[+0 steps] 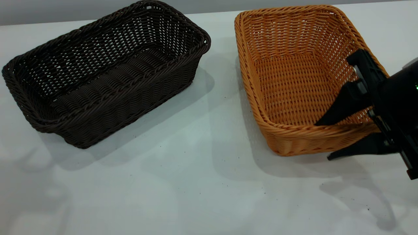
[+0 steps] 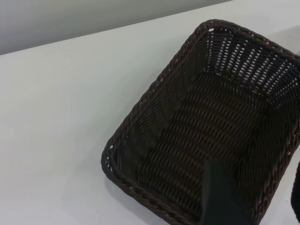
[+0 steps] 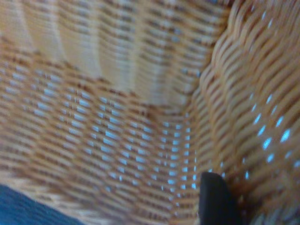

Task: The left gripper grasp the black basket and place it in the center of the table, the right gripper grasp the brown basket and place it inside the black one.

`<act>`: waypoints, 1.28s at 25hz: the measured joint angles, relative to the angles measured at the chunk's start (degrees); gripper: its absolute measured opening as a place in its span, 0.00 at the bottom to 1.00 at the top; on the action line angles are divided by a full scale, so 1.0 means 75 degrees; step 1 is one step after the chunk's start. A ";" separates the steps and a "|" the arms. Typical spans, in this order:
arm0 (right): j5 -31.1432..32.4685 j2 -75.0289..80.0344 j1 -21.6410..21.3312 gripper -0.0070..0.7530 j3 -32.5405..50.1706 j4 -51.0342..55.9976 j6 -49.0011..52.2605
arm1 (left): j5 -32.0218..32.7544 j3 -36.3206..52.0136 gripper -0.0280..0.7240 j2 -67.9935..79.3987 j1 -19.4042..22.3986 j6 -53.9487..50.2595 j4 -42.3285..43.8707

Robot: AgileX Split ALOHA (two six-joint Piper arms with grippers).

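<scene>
Reaching in from the lower right of the exterior view and straddling the near wall of the brown basket (image 1: pixel 294 81) with the right gripper (image 1: pixel 322 141). Keeping its 2 fingers spread: 1 pointing down inside the basket toward the floor of the weave, the other lying outside, low over the table (image 1: pixel 196 182). Cannot tell whether either pad is touching the wicker. Showing, in the right wrist view, mostly orange-tan weave (image 3: pixel 117 117) close up, an inner corner, and 1 dark fingertip (image 3: pixel 213 201) at the lower edge of the frame.

Sitting upright on the table at the upper right of the exterior frame, that brown basket, with its long side running away from the camera. Lying at the upper left, well apart from it, the black basket (image 1: pixel 107 75), turned at an angle, with its near corner pointing toward the lower left.

Hovering over the black basket (image 2: pixel 187 126) in the left wrist view, the left gripper (image 2: pixel 258 201), out of the exterior frame. Holding its 2 fingers apart as well: 1 dark finger over the basket's inside at the bottom of the frame, the other just peeking in at the right edge, with the basket's wall between them. Showing bare white table (image 2: pixel 70 117) across the left half of that view.
</scene>
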 joint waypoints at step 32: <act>-0.0493 -0.1651 -0.1504 0.16 0.0000 -0.1212 -0.0141 | -0.0041 0.0073 0.47 0.0031 -0.0007 0.0007 0.0014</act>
